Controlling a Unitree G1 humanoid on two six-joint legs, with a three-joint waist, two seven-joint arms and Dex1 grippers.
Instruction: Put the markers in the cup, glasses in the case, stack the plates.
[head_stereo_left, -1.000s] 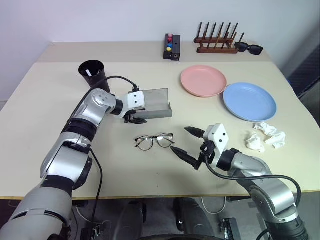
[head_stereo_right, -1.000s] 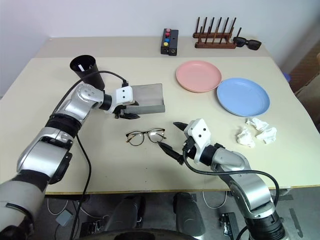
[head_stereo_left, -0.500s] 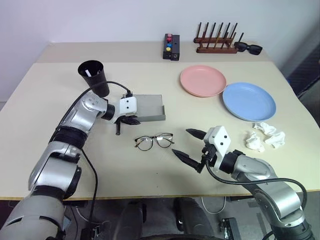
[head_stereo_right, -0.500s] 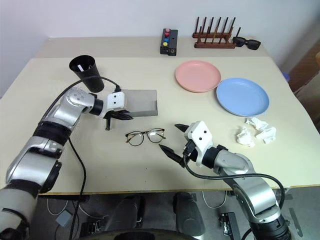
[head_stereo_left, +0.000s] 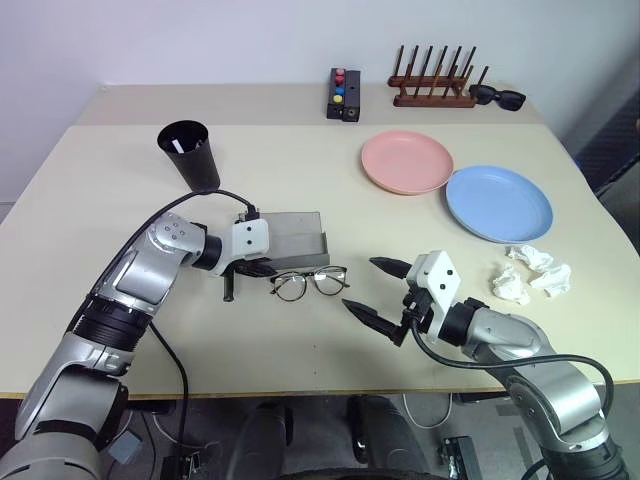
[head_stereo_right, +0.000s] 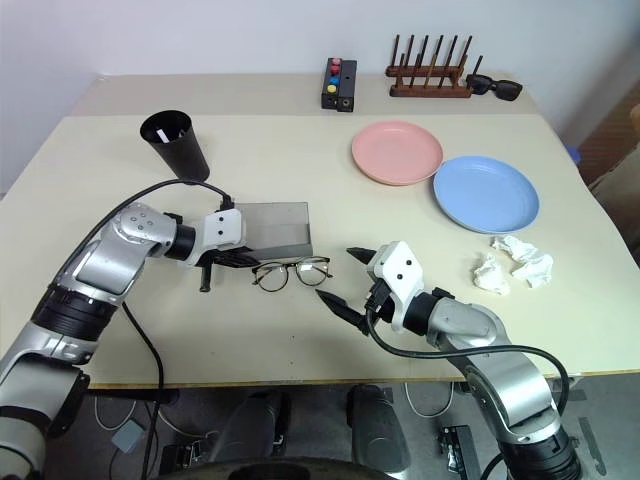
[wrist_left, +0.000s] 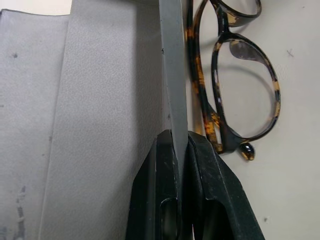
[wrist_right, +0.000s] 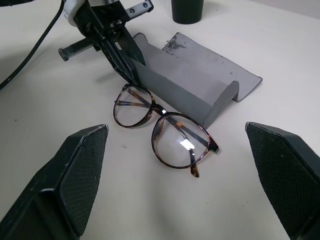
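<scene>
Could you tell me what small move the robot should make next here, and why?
Probably the right gripper should ease forward onto the glasses and close on the frame. It is open and aimed at them, they lie on the table against the open case, and the left gripper is shut on the case's front wall, dragging it up to them.

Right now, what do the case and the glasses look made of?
The case: grey, matte, felt-like sheet with a faint grain, probably stiffened fabric. The glasses: glossy tortoiseshell-patterned rims, likely plastic, with clear lenses that catch a highlight.
</scene>
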